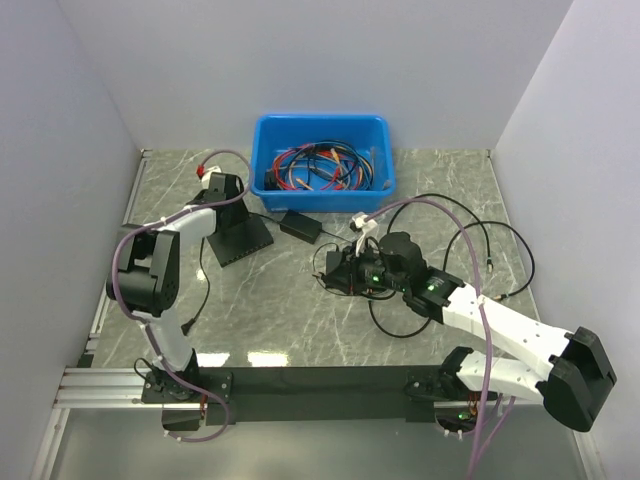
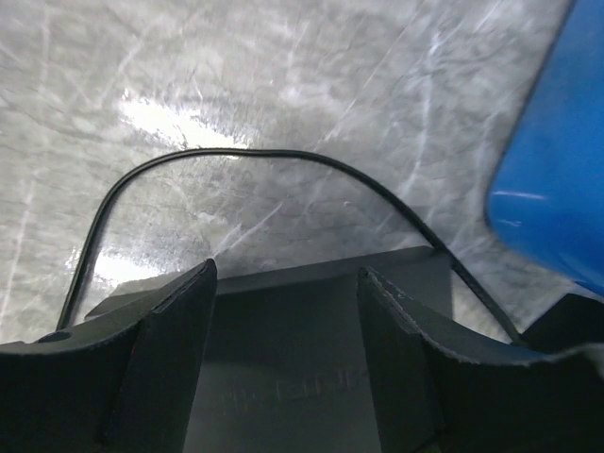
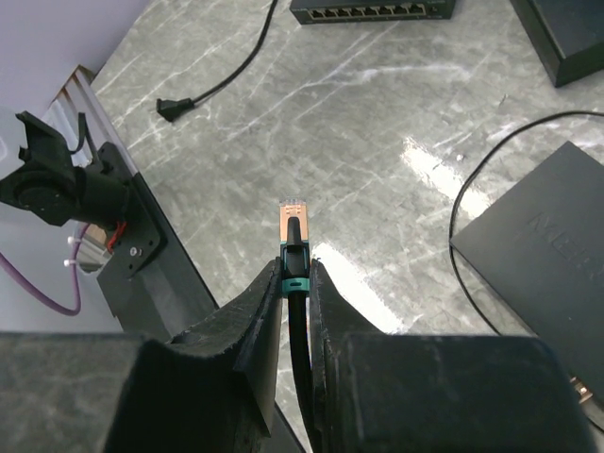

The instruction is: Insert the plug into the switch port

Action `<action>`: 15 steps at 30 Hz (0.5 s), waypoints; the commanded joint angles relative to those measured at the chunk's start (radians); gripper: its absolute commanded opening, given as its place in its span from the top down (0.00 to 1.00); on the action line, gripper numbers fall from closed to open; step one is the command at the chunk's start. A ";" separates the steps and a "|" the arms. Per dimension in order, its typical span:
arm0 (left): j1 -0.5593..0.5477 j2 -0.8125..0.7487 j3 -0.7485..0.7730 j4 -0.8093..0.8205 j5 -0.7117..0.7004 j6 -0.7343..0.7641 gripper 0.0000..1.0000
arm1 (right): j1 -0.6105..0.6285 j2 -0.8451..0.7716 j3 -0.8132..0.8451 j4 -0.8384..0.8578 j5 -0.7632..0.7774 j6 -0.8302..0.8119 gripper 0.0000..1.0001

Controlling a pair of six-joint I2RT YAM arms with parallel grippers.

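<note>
The left arm (image 1: 160, 265) stood up from its base, folded at the elbow and leaned toward the blue bin (image 1: 320, 119). The left gripper (image 1: 222, 190) sat just left of the bin's near-left corner, pointing down. Its fingers (image 2: 175, 368) stood apart with nothing clamped between them. The right arm (image 1: 500, 325) lay low, stretched leftward, and the right gripper (image 1: 350, 268) hung in front of the bin, well apart from it. Its fingers (image 3: 255, 330) pinched the plug (image 3: 293, 222), whose brass-coloured tip stuck out beyond them.
</note>
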 commanded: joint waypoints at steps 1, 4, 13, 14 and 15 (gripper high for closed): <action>0.011 0.001 0.006 0.056 0.074 -0.017 0.34 | -0.008 -0.040 -0.017 0.012 0.032 -0.002 1.00; 0.009 -0.027 -0.051 0.090 0.094 -0.037 0.36 | -0.008 -0.046 -0.021 0.009 0.038 -0.003 1.00; -0.009 -0.110 -0.191 0.110 0.130 -0.061 0.39 | -0.006 -0.058 -0.020 0.009 0.038 0.001 1.00; -0.026 -0.125 -0.209 0.118 0.130 -0.065 0.38 | -0.008 -0.061 -0.021 0.009 0.038 0.001 1.00; -0.035 -0.154 -0.228 0.124 0.130 -0.071 0.38 | -0.006 -0.063 -0.025 0.009 0.038 0.003 1.00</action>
